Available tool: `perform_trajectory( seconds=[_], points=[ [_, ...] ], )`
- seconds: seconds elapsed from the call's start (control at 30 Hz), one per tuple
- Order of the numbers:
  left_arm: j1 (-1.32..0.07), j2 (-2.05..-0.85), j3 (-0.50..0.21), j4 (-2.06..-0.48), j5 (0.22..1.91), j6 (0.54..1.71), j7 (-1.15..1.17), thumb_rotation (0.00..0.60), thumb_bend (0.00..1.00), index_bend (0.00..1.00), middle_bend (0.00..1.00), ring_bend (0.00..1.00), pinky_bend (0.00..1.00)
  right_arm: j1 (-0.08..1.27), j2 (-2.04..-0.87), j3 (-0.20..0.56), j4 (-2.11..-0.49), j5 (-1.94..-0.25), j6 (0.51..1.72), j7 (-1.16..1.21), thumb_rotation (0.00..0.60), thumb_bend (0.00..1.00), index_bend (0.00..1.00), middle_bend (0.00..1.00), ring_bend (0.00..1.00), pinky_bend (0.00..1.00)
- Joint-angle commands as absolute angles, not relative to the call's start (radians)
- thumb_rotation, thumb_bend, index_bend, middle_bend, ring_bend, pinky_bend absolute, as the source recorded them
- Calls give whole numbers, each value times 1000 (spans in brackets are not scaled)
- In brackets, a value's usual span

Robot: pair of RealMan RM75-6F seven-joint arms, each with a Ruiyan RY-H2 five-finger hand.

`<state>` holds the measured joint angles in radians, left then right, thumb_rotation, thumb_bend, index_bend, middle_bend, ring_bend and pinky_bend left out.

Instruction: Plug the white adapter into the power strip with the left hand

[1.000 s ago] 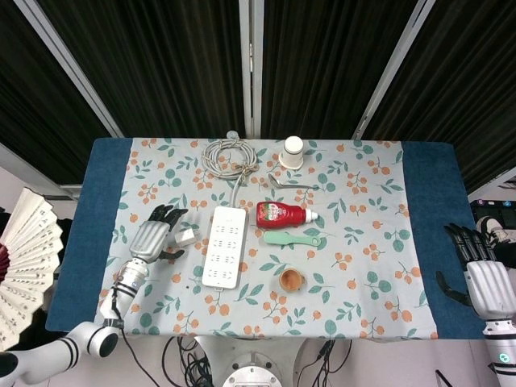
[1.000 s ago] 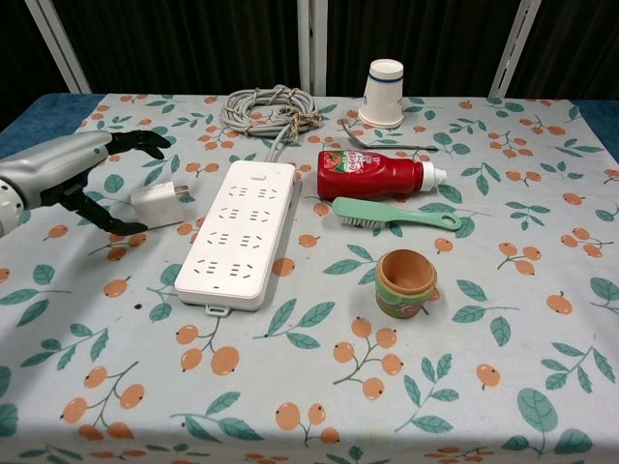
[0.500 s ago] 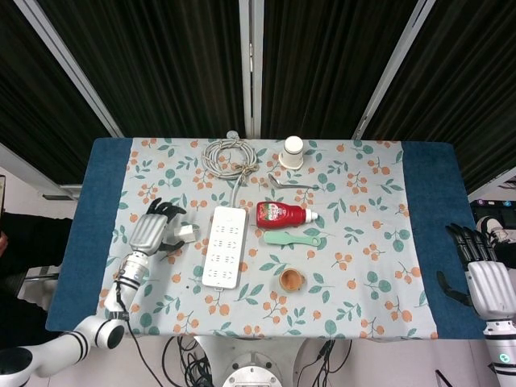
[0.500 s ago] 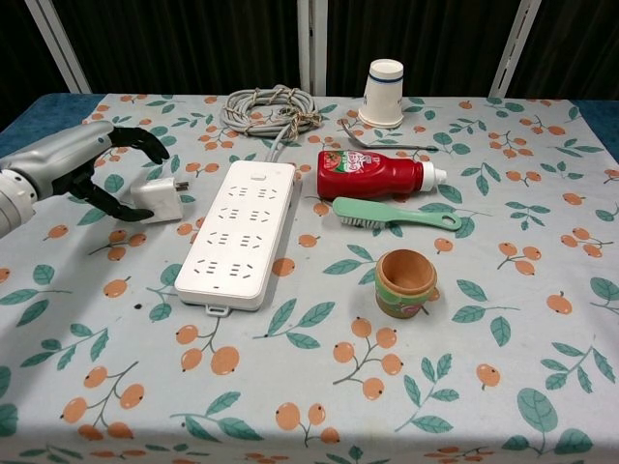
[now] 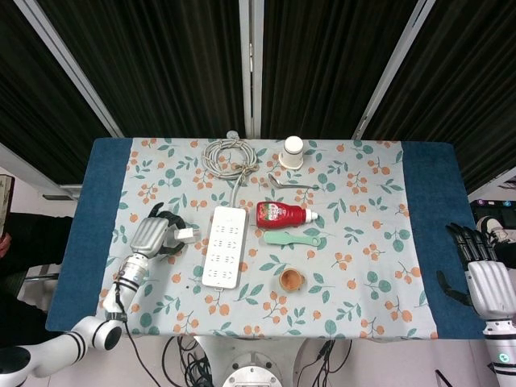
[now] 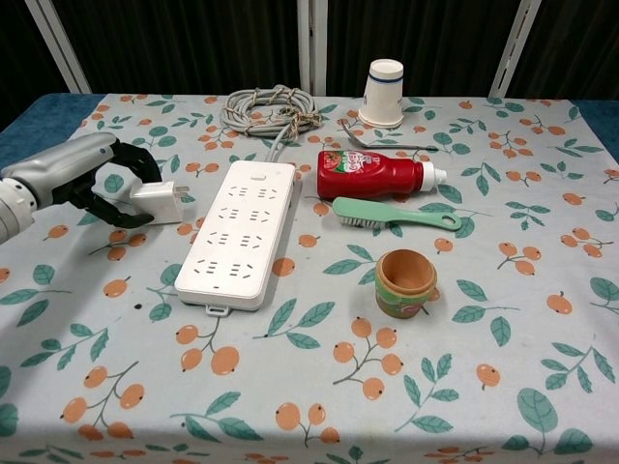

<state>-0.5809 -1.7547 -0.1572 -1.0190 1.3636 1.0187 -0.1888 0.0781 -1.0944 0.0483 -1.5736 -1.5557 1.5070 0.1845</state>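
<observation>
Left hand (image 6: pixel 82 179) with fingers curled around the white adapter (image 6: pixel 160 201), which sits just left of the power strip (image 6: pixel 238 232). A firm grasp with the prongs facing a socket row seems best before lifting; right hand (image 5: pixel 486 278) idles, fingers apart.

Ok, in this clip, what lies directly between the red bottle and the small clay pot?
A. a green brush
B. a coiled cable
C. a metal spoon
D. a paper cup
A: the green brush lies just in front of the red bottle, with the clay pot nearer the camera.
</observation>
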Motion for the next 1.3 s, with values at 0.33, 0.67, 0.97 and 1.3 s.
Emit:
perform_trajectory(
  seconds=[0.33, 0.67, 0.97, 1.3],
  points=[
    [-587, -1759, -144, -1010, 1380, 1023, -230, 600, 409, 534, 560, 360, 103, 73, -1094, 49, -1573, -1554, 1513, 186, 600, 327, 0, 67, 0, 0],
    [-617, -1495, -85, -1206, 1458, 988, -45, 600, 453, 539, 567, 360, 100, 69, -1101, 48, -1559, -1554, 1516, 201, 600, 327, 0, 67, 0, 0],
    [-691, -1352, -58, -1356, 1414, 833, 265, 600, 457, 525, 553, 356, 78, 66, -1103, 47, -1559, -1555, 1519, 199, 600, 327, 0, 67, 0, 0],
    [-734, -1380, -66, -1395, 1297, 777, 449, 600, 460, 481, 491, 321, 70, 61, -1103, 48, -1558, -1550, 1522, 200, 600, 327, 0, 67, 0, 0]
  ],
)
